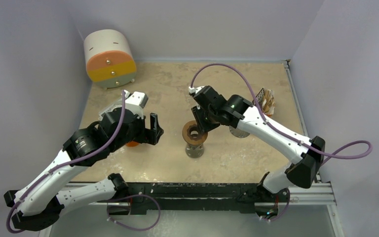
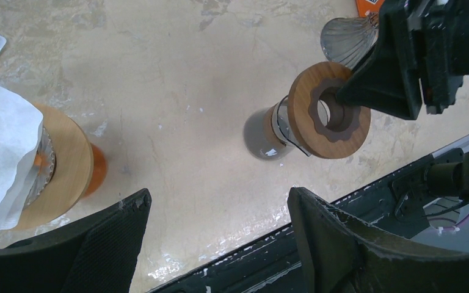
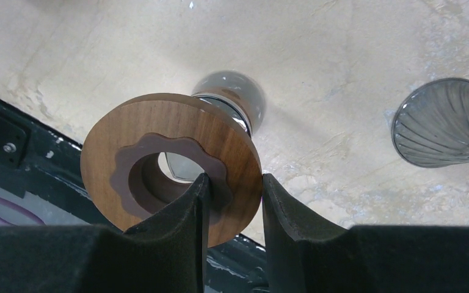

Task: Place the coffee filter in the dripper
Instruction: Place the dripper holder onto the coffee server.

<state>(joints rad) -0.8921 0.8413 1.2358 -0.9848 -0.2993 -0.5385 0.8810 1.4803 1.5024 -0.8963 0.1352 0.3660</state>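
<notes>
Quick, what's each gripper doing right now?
Left gripper: open, holding nothing.
Right gripper: fingers closed on the rim of the wooden ring.

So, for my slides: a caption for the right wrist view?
Right pincer grips the wooden ring above a clear glass jar; glass dripper lies nearby.
</notes>
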